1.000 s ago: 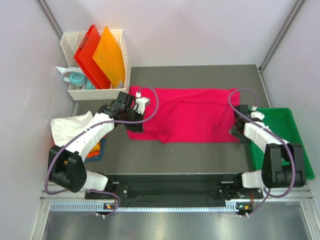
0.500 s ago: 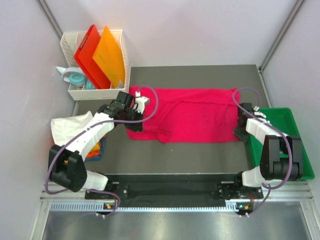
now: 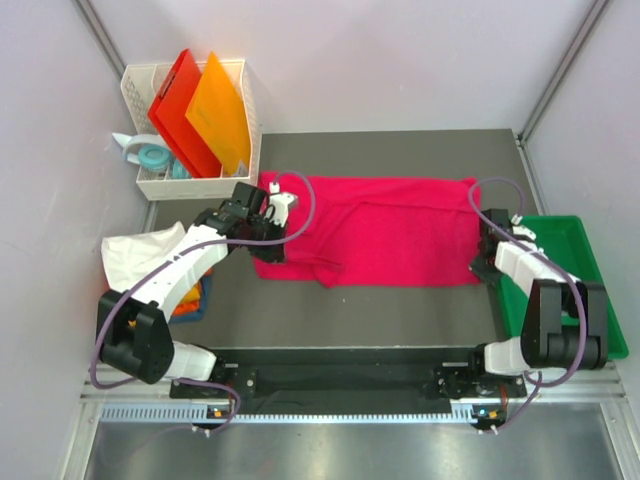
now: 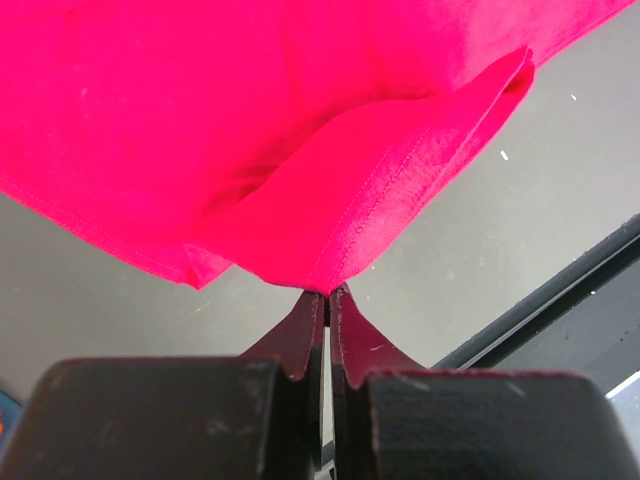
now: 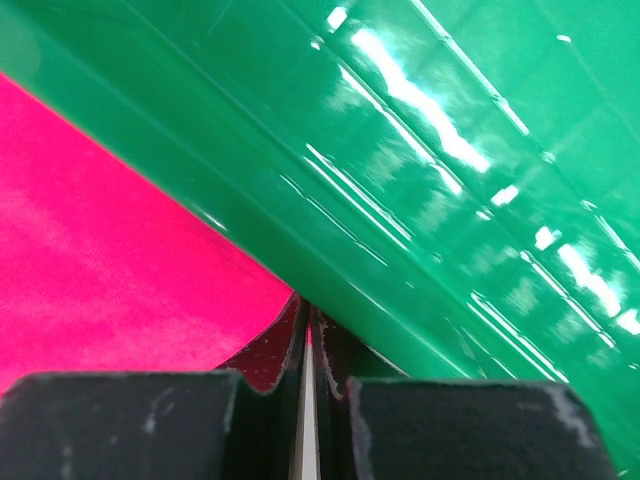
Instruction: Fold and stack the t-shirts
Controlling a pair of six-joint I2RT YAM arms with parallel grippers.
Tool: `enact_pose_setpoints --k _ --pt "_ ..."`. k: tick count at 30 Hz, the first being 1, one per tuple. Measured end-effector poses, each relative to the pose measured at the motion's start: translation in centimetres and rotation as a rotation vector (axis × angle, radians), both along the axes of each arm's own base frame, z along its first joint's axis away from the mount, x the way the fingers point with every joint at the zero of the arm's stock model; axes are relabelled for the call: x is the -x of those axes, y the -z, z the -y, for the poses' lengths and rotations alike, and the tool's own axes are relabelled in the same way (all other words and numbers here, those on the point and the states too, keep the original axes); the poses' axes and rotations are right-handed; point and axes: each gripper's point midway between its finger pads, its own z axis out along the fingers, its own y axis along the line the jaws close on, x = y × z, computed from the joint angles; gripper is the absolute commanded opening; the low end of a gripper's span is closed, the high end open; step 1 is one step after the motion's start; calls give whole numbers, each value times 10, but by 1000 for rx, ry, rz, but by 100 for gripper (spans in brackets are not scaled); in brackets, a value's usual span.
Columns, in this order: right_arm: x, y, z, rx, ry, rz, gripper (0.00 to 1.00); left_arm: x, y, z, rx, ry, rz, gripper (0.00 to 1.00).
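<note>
the left jaws clench the hem of the crimson-pink t-shirt (image 4: 250, 130) just ahead, while the right jaws sit closed at its edge beside the green tray (image 5: 450, 150), grip uncertain, so a lift could skew the fold.

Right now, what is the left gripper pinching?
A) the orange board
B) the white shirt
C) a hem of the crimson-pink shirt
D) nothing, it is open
C: in the left wrist view, the left gripper has its fingertips shut on the stitched hem of the crimson-pink shirt.
</note>
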Motion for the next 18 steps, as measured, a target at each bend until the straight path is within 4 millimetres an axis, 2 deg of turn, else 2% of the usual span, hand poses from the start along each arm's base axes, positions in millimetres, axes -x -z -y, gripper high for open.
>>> enact_pose_setpoints --k 5,8,13,18 --pt "11 -18 -3 -4 -21 63 0 3 -11 -8 9 -12 18 0" --pt "11 -33 -9 -1 -52 104 0 9 -29 -14 19 -12 58 0" --pt "17 -43 -29 -1 -137 98 0 16 -62 -16 53 -4 147 0" --pt "11 -56 -32 6 -166 104 0 12 -67 -25 46 -39 167 0"
